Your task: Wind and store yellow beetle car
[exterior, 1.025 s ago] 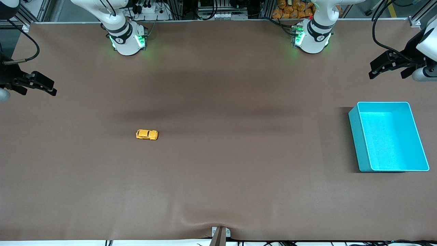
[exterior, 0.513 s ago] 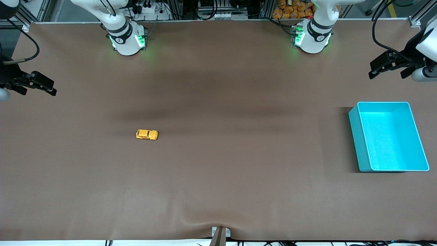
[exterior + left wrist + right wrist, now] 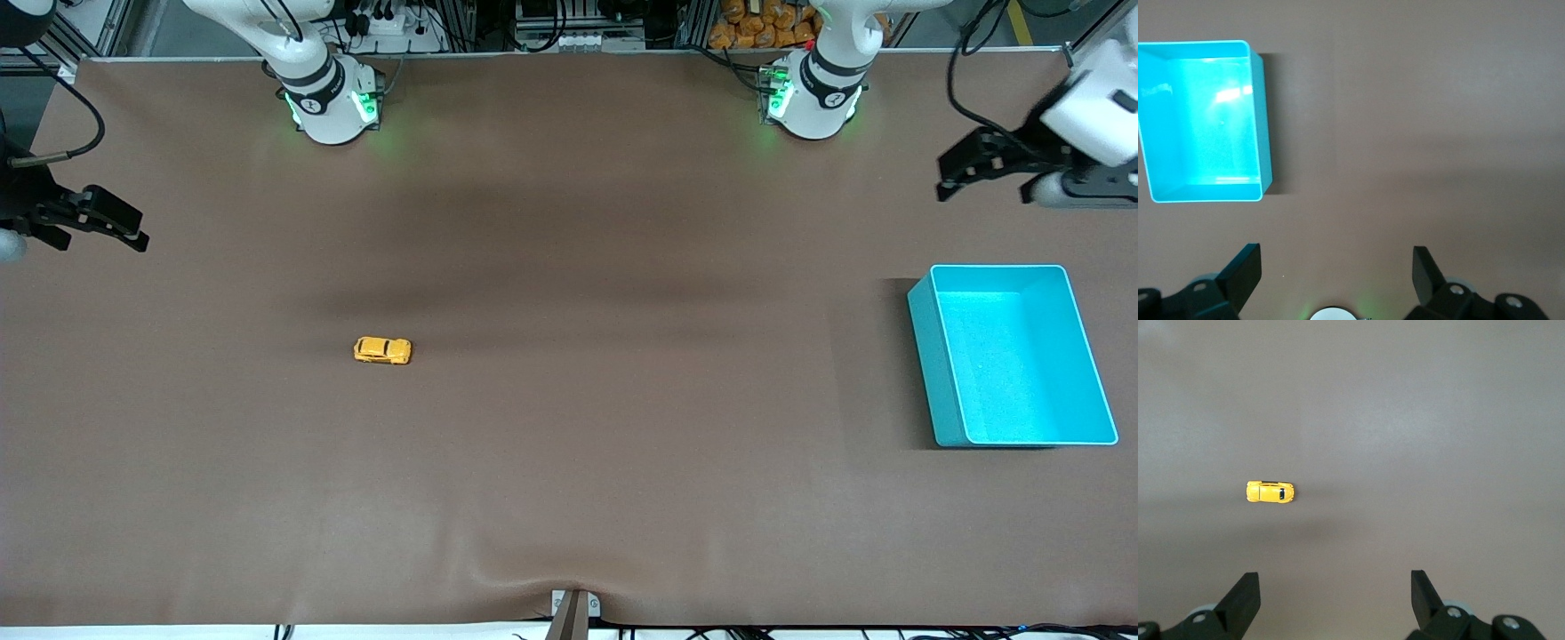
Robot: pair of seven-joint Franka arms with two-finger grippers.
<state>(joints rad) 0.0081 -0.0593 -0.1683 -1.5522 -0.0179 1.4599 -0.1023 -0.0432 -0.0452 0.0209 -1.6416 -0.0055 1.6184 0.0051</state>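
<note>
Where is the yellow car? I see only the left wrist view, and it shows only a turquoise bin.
Observer: The yellow beetle car stands on the table, toward the right arm's end, far from the turquoise bin.
Operator: My left claw is open above the table beside the bin. Is the right claw near the car?
Observer: No. The right claw hangs open over the table's edge at that end, holding nothing.
Operator: Does the right wrist view show the car?
Observer: Yes, apart from the fingers.

Brown table mat (image 3: pixel 569 222), aluminium framing (image 3: pixel 107 31) at edge.
</note>
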